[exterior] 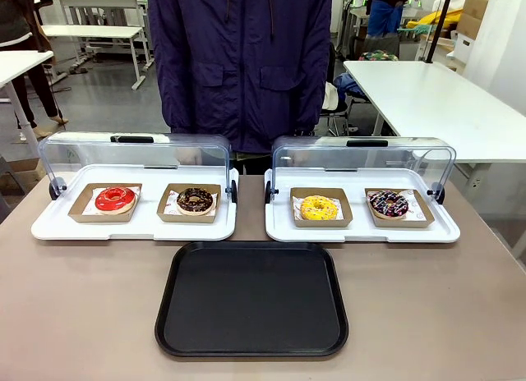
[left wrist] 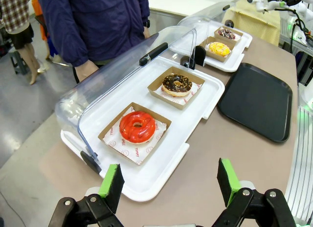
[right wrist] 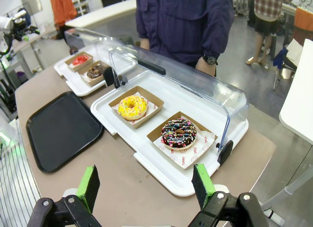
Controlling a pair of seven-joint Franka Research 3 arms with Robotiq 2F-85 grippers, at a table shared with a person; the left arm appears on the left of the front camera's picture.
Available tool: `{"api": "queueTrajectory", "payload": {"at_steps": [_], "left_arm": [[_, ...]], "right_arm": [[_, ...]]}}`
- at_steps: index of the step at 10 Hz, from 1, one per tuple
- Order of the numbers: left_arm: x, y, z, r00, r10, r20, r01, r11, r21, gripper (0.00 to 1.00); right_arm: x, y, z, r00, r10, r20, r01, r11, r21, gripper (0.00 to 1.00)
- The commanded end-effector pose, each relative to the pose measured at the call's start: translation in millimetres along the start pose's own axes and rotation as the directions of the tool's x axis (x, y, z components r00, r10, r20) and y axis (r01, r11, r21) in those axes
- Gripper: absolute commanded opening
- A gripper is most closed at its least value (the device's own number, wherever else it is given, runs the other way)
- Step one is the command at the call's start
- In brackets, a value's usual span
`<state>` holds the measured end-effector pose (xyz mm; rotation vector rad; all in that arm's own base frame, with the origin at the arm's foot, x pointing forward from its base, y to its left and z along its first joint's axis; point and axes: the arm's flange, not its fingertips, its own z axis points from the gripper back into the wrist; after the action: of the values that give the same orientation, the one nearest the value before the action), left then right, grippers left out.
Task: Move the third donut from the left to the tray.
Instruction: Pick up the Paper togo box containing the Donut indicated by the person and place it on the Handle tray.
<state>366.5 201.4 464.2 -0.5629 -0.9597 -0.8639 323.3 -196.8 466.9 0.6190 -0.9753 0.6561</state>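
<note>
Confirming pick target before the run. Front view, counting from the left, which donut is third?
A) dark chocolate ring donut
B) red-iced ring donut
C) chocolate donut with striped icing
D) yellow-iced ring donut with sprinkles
D: the yellow-iced ring donut with small coloured sprinkles comes third, in a shallow brown cardboard box at the left end of the right-hand white plastic tray with the clear domed lid.

Yellow sprinkled donut, brown box, white tray.
</note>
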Motion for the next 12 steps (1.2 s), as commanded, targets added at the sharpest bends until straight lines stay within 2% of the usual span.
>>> {"api": "queueTrajectory", "payload": {"at_steps": [1,12], "left_arm": [[0.8,-0.4,1.2,1.0,-0.008,0.001,0.008,1.0,-0.008,1.0],[0.8,-0.4,1.2,1.0,-0.008,0.001,0.008,1.0,-0.008,1.0]], "right_arm": [[2.6,-2.4,-1.5,1.0,0.012,0.025,-0.012,1.0,-0.006,1.0],[2.6,-2.4,-1.5,1.0,0.012,0.025,-0.012,1.0,-0.006,1.0]]}}
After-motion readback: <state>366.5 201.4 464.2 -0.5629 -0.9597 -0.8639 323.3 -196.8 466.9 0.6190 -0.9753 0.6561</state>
